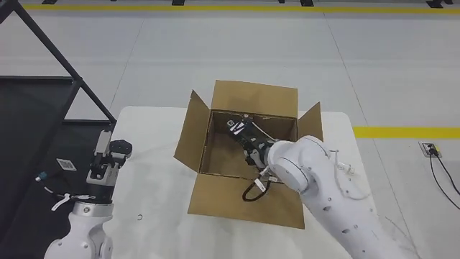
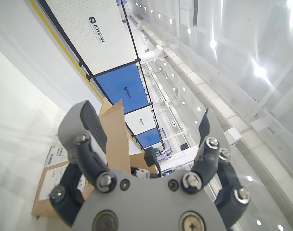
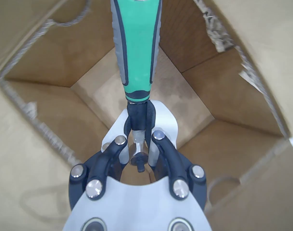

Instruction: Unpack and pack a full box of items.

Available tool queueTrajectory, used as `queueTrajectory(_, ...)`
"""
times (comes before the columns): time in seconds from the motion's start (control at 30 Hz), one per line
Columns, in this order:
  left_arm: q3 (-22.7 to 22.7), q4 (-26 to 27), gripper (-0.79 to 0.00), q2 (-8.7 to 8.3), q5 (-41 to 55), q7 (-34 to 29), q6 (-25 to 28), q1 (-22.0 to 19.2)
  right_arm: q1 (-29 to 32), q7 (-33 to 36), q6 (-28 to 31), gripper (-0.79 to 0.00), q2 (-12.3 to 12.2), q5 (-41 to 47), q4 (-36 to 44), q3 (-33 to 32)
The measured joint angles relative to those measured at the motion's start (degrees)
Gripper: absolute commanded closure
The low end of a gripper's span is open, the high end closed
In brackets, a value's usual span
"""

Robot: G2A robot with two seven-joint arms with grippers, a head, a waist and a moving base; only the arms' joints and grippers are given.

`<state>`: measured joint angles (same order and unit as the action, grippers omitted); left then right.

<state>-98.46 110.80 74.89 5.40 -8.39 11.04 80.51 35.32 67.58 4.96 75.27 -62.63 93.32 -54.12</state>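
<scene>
Right gripper clamped on the shank of a green-handled tool, handle projecting ahead of it above the open box; rigid, probably mid-weight, slick metal neck, so the rubbery handle grips better; left gripper spread, empty.

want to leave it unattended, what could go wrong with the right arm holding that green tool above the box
The right gripper pinches the green-and-grey-handled metal tool only at its thin neck, the long handle sticking out beyond, so it may pivot or slip. Held above the open brown cardboard box, the handle could snag a wall or torn flap edge.
</scene>
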Motion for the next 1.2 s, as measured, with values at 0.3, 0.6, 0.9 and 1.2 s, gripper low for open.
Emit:
queueTrajectory(0.3,2.02,-0.17,-0.785,-0.03,-1.21,-0.53,-0.44,-0.83,8.82,0.36,-4.41,0.0,-1.82,-2.95,19.39,-9.63)
queueTrajectory(0.6,4.07,-1.09,-0.785,-0.08,-2.53,-1.27,-1.1,-2.31,18.51,-0.45,-11.96,0.0,-3.09,-1.22,35.3,-24.42)
queueTrajectory(0.9,6.72,-1.63,-0.785,-0.03,-4.04,-1.39,-1.94,-4.24,31.57,-8.06,-14.41,0.0,-3.72,5.82,41.32,-42.14)
queueTrajectory(1.2,8.26,-1.66,-0.785,0.04,-4.61,-0.62,-2.44,-4.97,41.57,0.47,-13.35,0.0,-4.43,16.02,36.52,-55.28)
